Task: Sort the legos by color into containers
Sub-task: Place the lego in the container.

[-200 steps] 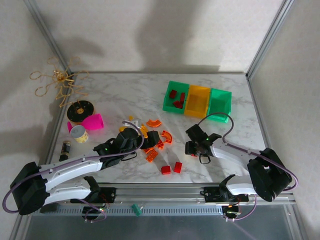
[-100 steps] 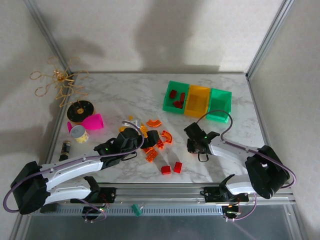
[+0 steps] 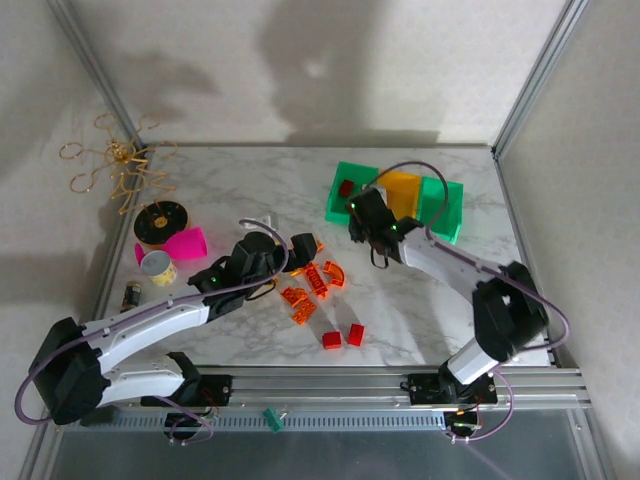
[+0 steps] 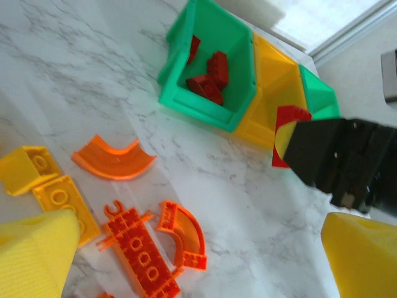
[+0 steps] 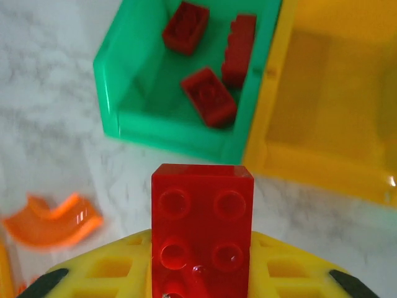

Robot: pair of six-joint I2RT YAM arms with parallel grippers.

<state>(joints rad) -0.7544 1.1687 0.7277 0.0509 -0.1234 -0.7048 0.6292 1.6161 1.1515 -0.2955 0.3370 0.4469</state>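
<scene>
My right gripper (image 5: 203, 276) is shut on a red lego brick (image 5: 203, 223) and hovers just in front of the left green container (image 5: 133, 102), which holds three red bricks. From above, the right gripper (image 3: 360, 212) is at that bin's (image 3: 338, 205) near edge. The orange-yellow middle container (image 3: 398, 200) and the right green container (image 3: 442, 208) adjoin it. My left gripper (image 4: 205, 254) is open above the loose pile: an orange curved lego (image 4: 115, 158), an orange plate (image 4: 139, 254) and yellow bricks (image 4: 25, 167). Two red bricks (image 3: 343, 337) lie near the front.
At the left stand a pink cup (image 3: 186, 243), a small tin can (image 3: 158, 267) and a black-and-yellow spool (image 3: 160, 222). A tangle of gold wire (image 3: 115, 165) lies at the back left. Metal frame posts border both sides.
The right arm has swung from mid-table up and left to the left green bin, carrying the red brick. The left gripper has shifted slightly toward the back over the pile.
</scene>
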